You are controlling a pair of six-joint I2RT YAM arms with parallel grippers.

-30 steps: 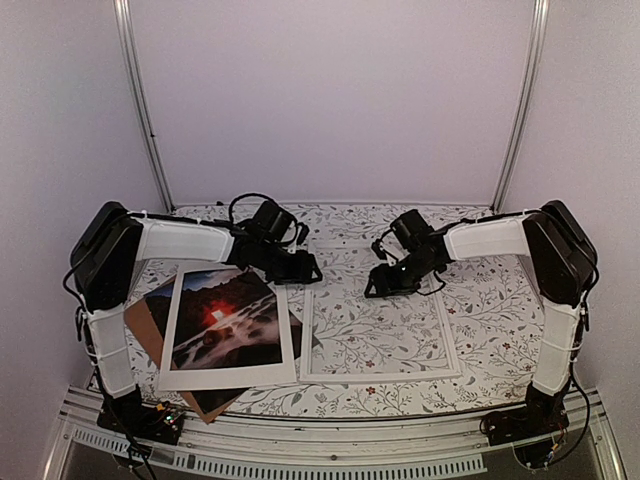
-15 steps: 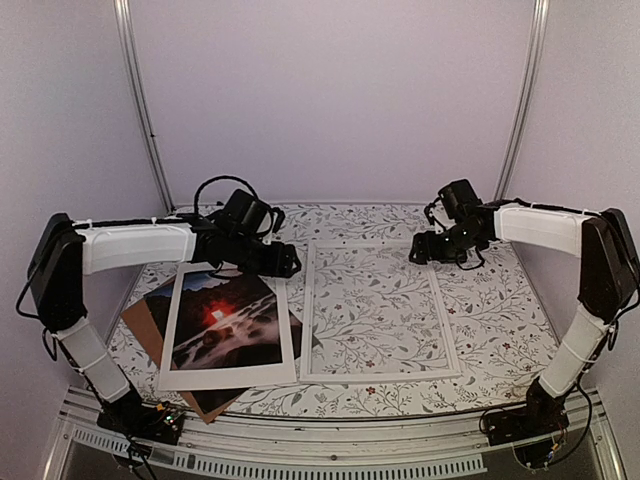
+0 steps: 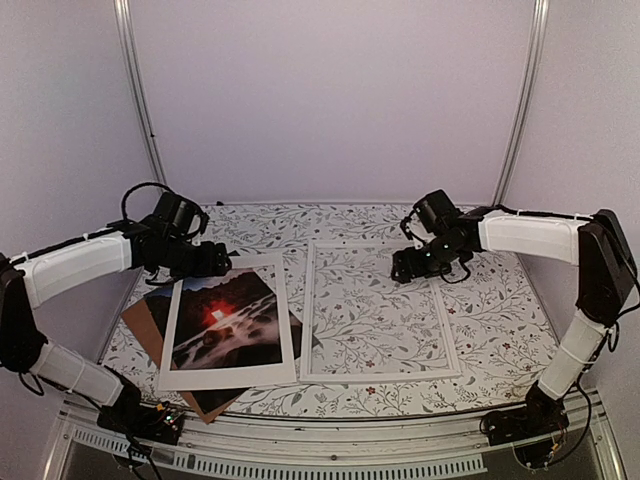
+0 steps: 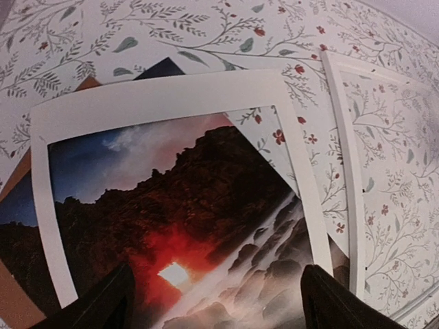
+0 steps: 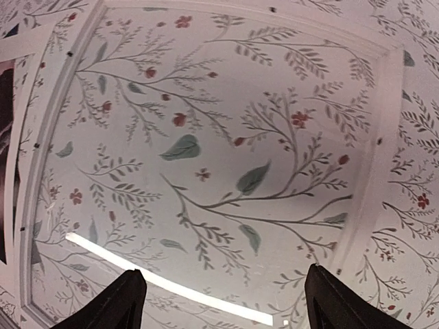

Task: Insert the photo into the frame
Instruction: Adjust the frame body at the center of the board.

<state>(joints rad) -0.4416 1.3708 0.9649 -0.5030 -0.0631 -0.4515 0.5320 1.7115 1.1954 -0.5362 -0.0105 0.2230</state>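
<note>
Looking for the photo (image 3: pixel 225 325) first, I find it lying flat toward the near left corner of the table (image 3: pixel 500 310), face up, its red glow showing through the window of a white mat (image 3: pixel 225 376) that rests on top of it. The print sits skewed under that mat: in my left wrist view a wedge of floral table shows in the window's far right corner, and a dark corner of the print pokes out past the mat's far edge. A brown backing board (image 3: pixel 141 322) lies underneath, jutting out toward the table's left and near edges. Just beside this stack, in the middle of the table, the white frame (image 3: pixel 306 320) lies flat with nothing in it, the floral pattern showing plainly through its pane. My left gripper (image 3: pixel 222 262) hovers over the far edge of the mat with its fingers spread wide and holding nothing; my right gripper (image 3: pixel 400 272) hangs over the far right part of the frame, likewise spread and holding nothing. As I judge it, the real work has not begun: the mat must come off, the photo must be lifted clear, carried across and seated squarely inside the frame.
</note>
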